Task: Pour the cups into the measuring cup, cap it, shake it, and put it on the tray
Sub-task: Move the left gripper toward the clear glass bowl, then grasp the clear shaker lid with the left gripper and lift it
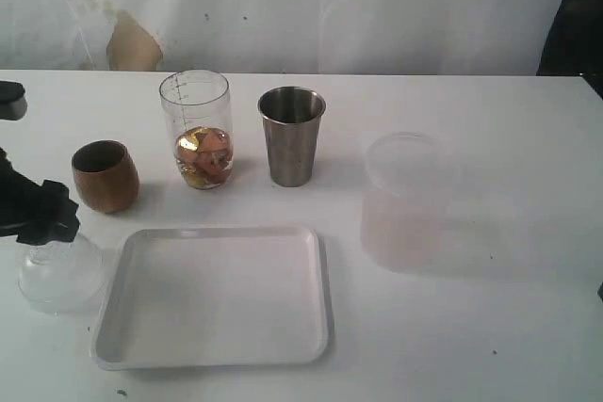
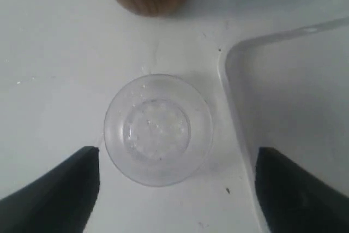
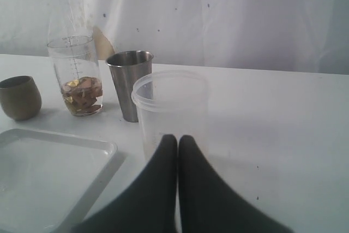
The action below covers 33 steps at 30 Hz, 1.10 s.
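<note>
- Three cups stand upright across the back of the white table point(image 1: 509, 120): the brown wooden cup point(image 1: 105, 176) on the left, the steel tumbler point(image 1: 292, 136) near the middle, and the frosted plastic cup point(image 1: 405, 197) on the right, well apart from the other two
- One more vessel, the clear measuring cup point(image 1: 195, 105), stands between the wooden cup and the steel tumbler, upright and uncapped, with a small heap of gold and pinkish pieces point(image 1: 203, 157) at its bottom
- Nearer than that row lies the white tray point(image 1: 215, 355), flat on the table
- Just beside the tray's left edge, in front of the wooden cup, the cap point(image 1: 58, 275) sits on the table with its neck on top
- Directly above the cap hangs the left gripper point(image 2: 178, 156), its jaws spread wide with a dark finger on either side of the dome; it has hold of nothing
- Over on the right, the right gripper point(image 3: 177, 140) has its two fingers pressed flat together with nothing between them, and the frosted plastic cup stands just ahead of their tips
</note>
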Tool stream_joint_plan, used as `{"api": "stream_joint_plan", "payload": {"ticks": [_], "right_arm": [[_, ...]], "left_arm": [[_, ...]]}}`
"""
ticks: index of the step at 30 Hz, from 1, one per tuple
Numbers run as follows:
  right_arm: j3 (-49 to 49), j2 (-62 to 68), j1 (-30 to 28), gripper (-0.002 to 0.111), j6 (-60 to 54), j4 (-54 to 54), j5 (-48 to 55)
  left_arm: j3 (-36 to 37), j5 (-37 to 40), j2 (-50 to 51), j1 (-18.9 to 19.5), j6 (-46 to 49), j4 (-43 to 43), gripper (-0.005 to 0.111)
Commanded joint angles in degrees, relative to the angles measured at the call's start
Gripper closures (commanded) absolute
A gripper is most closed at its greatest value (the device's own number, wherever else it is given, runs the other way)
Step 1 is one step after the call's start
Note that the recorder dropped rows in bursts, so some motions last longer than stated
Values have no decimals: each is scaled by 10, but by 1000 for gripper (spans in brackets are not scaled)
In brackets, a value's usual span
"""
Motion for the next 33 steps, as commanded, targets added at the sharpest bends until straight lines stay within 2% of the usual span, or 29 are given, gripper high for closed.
{"api": "stream_joint_plan", "payload": {"ticks": [1, 8, 15, 17, 21, 22, 26, 33], "right_arm": [[4, -3, -3, 108, -3, 1, -3], [4, -3, -3, 108, -3, 1, -3], [4, -3, -3, 108, -3, 1, -3], [4, -3, -3, 108, -3, 1, -3], [4, -3, -3, 108, -3, 1, -3], [4, -3, -3, 108, -3, 1, -3], [4, -3, -3, 108, -3, 1, -3], [4, -3, -3, 108, -3, 1, -3]], "left_arm": [[-4, -33, 31, -4, 1, 6, 32], [-4, -54, 77, -4, 1, 7, 34], [-4, -60, 95, -4, 1, 9, 54], [-4, -60, 95, -4, 1, 9, 67], [-4, -60, 94, -4, 0, 14, 102], [-4, -62, 91, -4, 0, 14, 106], [-38, -17, 77, -4, -14, 14, 107], [-162, 104, 40, -4, -26, 17, 107]]}}
